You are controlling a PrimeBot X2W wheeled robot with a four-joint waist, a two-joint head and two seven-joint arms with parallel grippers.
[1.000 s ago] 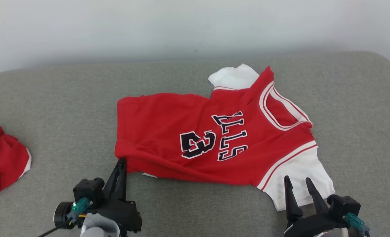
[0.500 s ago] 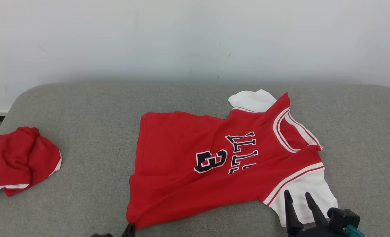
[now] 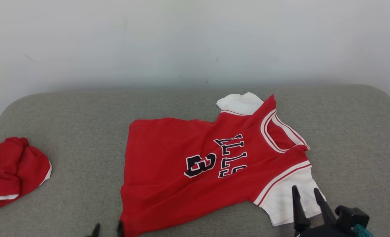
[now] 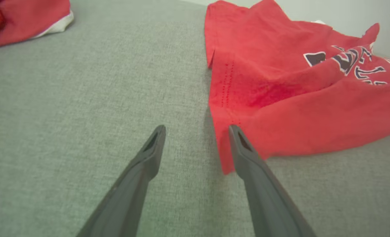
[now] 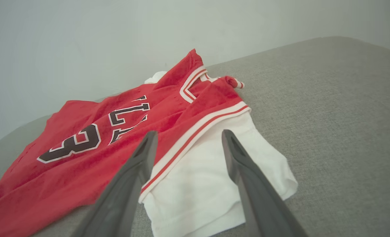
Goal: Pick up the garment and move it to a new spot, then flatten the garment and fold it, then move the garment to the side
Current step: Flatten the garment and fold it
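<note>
Garment: red jersey (image 3: 168, 164) lies spread out near the middle of the grey padded surface (image 3: 83, 115), print side up.
Left claw (image 4: 196, 131): spread, at the jersey's near hem corner, one finger over the hem edge.
Right claw (image 3: 306, 192): spread, above the near white sleeve (image 5: 208, 177).
Other cloth: red bundle (image 3: 14, 168), well apart at the left.

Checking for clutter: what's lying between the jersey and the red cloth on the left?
Nothing, just bare grey cushion between jersey and cloth, in the head view.
</note>
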